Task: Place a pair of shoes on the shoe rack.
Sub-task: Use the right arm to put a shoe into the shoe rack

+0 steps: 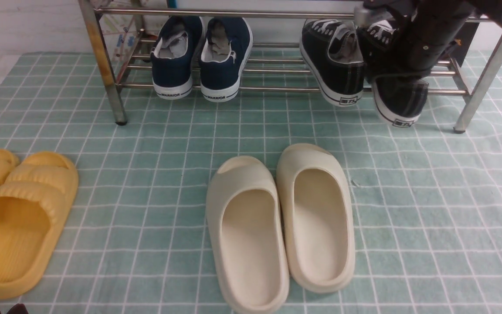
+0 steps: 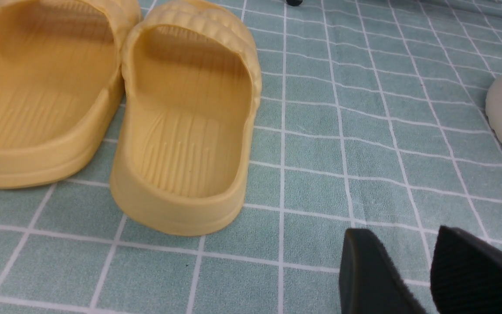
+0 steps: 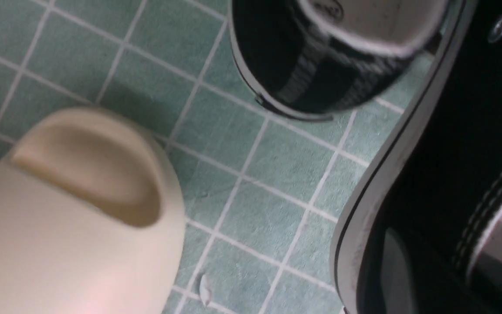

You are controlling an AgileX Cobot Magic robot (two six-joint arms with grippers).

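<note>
Upper right of front view: right gripper clenched on one black canvas sneaker with white sole. Its heel hangs off the shiny steel-tube shoe rack, likely mid-placement beside the shelved twin sneaker. Left gripper spread, empty, low over green checked cloth.

The shoe rack is built of shiny, partly rust-stained steel tube. The black sneakers are clad in matt canvas, the cream slides moulded smooth and matt.
</note>
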